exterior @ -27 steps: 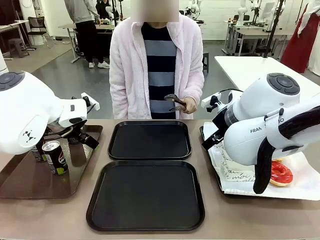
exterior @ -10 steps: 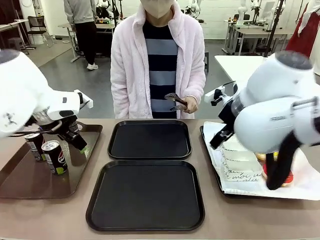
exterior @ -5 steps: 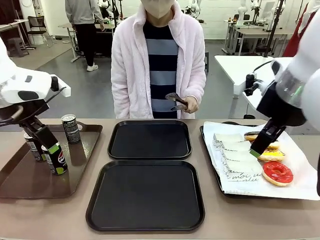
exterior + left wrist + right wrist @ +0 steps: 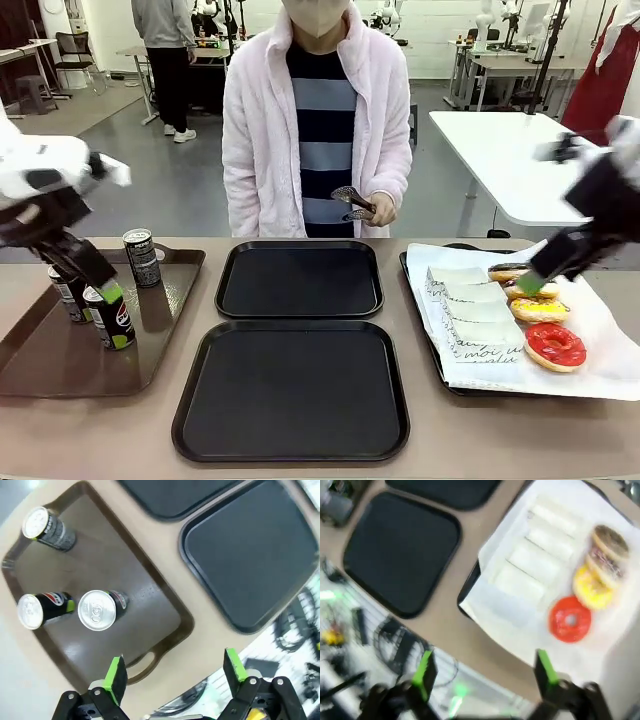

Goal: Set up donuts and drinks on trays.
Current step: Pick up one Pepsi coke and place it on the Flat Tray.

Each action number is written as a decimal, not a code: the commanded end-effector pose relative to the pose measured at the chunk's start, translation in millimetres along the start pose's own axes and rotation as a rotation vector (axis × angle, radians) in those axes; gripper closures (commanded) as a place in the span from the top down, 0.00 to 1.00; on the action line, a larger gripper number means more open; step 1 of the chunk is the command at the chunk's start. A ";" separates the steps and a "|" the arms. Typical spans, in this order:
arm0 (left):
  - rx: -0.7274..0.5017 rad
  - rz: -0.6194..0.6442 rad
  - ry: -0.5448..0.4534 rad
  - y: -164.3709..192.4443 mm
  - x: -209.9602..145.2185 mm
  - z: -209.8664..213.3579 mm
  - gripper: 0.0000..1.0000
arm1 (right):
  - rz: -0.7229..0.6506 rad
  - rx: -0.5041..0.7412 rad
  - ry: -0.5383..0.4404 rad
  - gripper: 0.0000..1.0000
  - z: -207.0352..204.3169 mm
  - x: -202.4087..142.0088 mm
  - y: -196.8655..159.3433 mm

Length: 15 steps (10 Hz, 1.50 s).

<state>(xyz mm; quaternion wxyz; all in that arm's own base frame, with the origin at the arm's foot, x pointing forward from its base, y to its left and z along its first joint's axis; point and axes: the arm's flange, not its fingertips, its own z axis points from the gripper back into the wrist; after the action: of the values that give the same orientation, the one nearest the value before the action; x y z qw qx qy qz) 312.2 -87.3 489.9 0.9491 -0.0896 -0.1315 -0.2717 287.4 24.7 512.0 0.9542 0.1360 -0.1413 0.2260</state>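
Note:
Three black drink cans stand on a brown tray (image 4: 60,365): one at the back (image 4: 141,257), two near its left side (image 4: 110,316) (image 4: 66,291). My left gripper (image 4: 106,289) hangs open high over the table's near edge, in front of the cans; from the wrist, the cans show beyond its open jaws (image 4: 175,672). Two black trays, far (image 4: 300,282) and near (image 4: 292,392), lie bare. Chocolate (image 4: 507,271), yellow (image 4: 538,309) and red (image 4: 555,346) donuts sit on white paper. My right gripper (image 4: 535,280) is open high over the table's near edge, in front of them; its wrist view (image 4: 485,670) shows the red donut (image 4: 570,620).
A person stands at the far side holding metal tongs (image 4: 350,205) above the far tray. Flat white paper holders (image 4: 470,305) lie in a row on the paper-lined tray (image 4: 425,330) at the right. A white table stands behind on the right.
Both arms have swung outward and up from the table's middle. The right arm has cleared the paper-lined tray, uncovering the donuts. The left gripper now hangs near the table's near edge, clear of the cans.

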 end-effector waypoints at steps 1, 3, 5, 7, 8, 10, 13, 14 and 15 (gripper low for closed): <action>-0.422 0.179 -0.133 58.5 -29.2 6.2 1.00 | -0.521 0.386 -0.230 1.00 10.4 -63.9 -86.1; -0.723 0.280 -0.264 106.2 -48.7 0.7 1.00 | -0.768 0.523 -0.264 1.00 15.8 -101.4 -168.0; -0.857 0.400 -0.393 156.6 -79.5 3.0 1.00 | -0.824 0.608 -0.331 1.00 39.3 -125.0 -210.5; -0.895 0.485 -0.472 189.3 -109.4 6.1 1.00 | -0.861 0.656 -0.479 1.00 78.2 -146.5 -238.2; -0.883 0.514 -0.477 196.6 -115.2 4.5 1.00 | -0.854 0.671 -0.505 1.00 90.6 -151.2 -244.3; -0.863 0.553 -0.471 208.4 -127.1 2.3 1.00 | -0.841 0.656 -0.441 1.00 96.6 -152.0 -249.0; -0.821 0.595 -0.466 217.8 -136.4 4.8 1.00 | -0.807 0.642 -0.274 1.00 92.0 -149.0 -248.1; -0.808 0.602 -0.464 215.1 -136.6 5.9 1.00 | -0.806 0.631 -0.250 1.00 90.1 -149.7 -247.8; -0.792 0.620 -0.456 211.8 -135.0 5.9 1.00 | -0.807 0.624 -0.237 1.00 87.8 -150.8 -247.3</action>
<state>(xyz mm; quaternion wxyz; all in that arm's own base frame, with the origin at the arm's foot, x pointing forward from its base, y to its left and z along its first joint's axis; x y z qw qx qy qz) 315.7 163.0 431.4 0.8245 -0.5358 -0.1816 0.0114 260.9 -268.0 491.9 0.8477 0.4933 -0.1136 -0.1585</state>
